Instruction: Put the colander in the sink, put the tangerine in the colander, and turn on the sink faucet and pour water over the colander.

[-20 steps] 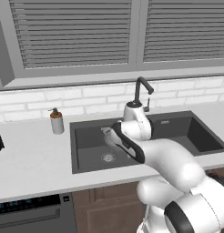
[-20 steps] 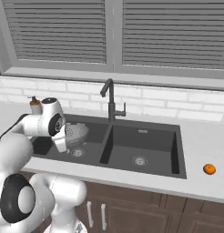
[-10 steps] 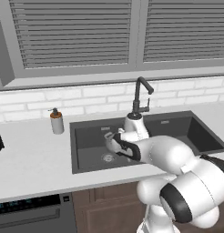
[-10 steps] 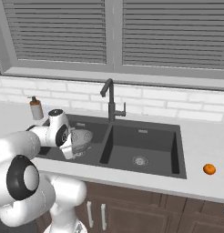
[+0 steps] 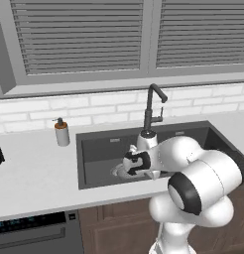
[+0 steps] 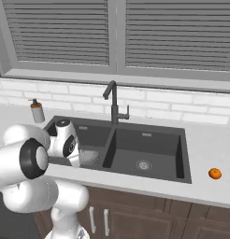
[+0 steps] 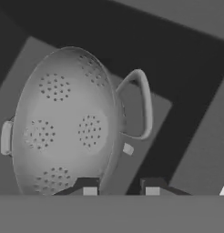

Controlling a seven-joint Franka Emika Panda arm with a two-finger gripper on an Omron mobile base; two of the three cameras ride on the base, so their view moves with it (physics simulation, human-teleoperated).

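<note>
We see the round silver-grey perforated metal colander (image 7: 68, 123) with loop handles lying inside the left basin of the dark charcoal double-basin sink (image 6: 149, 142), its rim between our gripper's (image 7: 120, 187) fingertips; whether the jaws grip that rim or stand released we cannot tell. From the left base view the colander (image 5: 119, 171) peeks out beside the white arm. The small bright orange tangerine (image 6: 215, 173) sits on the counter right of the sink. The tall dark grey faucet (image 5: 152, 106) stands behind the basins.

Pale counter (image 6: 205, 144) with soap bottle (image 5: 61, 133), tangerine (image 6: 214, 173), sunken sink (image 6: 149, 142)
</note>
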